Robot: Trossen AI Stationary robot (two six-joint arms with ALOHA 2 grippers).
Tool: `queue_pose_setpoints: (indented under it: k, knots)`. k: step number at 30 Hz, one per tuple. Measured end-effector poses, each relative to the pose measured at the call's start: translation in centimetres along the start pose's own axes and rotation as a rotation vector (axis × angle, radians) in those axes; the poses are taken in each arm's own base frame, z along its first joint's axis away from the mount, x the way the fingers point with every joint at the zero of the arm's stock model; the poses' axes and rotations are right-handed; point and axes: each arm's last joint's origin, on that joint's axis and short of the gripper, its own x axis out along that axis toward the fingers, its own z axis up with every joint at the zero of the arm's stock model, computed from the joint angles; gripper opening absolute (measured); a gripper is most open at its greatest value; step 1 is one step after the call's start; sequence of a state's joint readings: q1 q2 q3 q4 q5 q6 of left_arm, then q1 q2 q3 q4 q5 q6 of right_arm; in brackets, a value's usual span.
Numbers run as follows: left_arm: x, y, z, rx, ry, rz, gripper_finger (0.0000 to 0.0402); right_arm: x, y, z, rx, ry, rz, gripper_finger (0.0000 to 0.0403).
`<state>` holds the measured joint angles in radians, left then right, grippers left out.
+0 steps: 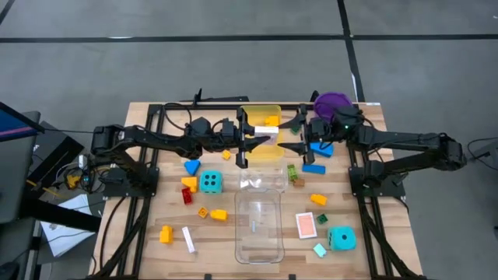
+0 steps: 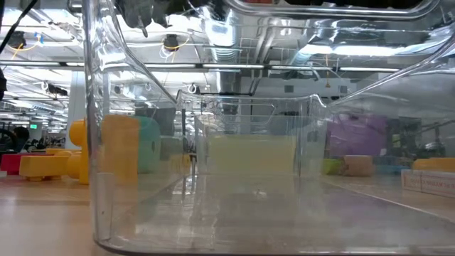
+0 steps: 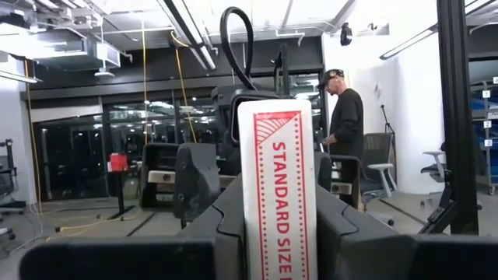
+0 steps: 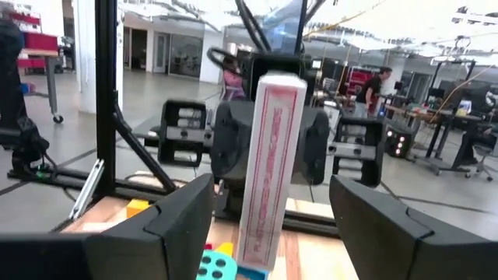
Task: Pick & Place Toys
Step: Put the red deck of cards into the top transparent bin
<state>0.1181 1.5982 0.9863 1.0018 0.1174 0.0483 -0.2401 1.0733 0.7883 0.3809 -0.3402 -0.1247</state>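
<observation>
**A:** Jaws, left gripper (image 1: 253, 140): narrow, clamped on one card box (image 3: 278, 194), white with red print. Jaws, right gripper (image 1: 294, 134): wide, holding nothing. Where do you want the box entered?

**B:** Enter it as in the air, above the yellow-tinted tray (image 1: 261, 111) at the far middle of the counter (image 1: 226, 241). It sits between the two arms, which face each other head-on.

**A:** Bearing from your open jaws?

**B:** Straight ahead. In the right wrist view the box (image 4: 268, 179) stands centred in the gap, one finger on either side. Its long axis runs crosswise to the line on which those jaws close. Whether it is already inside the fingertips or just short of them, I cannot tell.

**A:** Nearer arm?

**B:** The left has it; the right is just beside it. My reading is a handover. You need a short straight advance with no turning, then you close on the free end, clear of the left fingers.
</observation>
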Motion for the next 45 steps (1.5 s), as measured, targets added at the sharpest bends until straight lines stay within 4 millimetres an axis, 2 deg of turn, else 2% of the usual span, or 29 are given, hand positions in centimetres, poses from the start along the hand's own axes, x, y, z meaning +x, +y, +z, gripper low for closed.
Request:
queue_pose_setpoints:
  k: [16, 26, 31, 38, 45]
  knots:
    - [0.0, 0.0, 0.1, 0.027, -0.01, -0.003, 0.0059, 2.3, -0.6, -1.1, 0.051, 0.011, 0.006, 0.0249]
    - [0.0, 0.0, -0.2, 0.023, 0.019, -0.005, 0.0063, 2.5, -0.7, -0.7, 0.048, -0.002, 0.007, 0.0244]
    - [0.0, 0.0, -0.2, 0.022, 0.018, -0.005, 0.0064, 2.5, -0.7, -0.8, 0.061, 0.005, 0.007, 0.0197]
    - [0.0, 0.0, -0.3, 0.023, 0.026, 0.005, 0.0067, 2.5, -0.6, -0.8, 0.051, 0.008, 0.015, 0.006]
    - [0.0, -0.1, -0.4, 0.018, 0.043, -0.01, 0.0104, 2.5, -0.6, -0.9, 0.068, 0.014, 0.034, 0.0062]
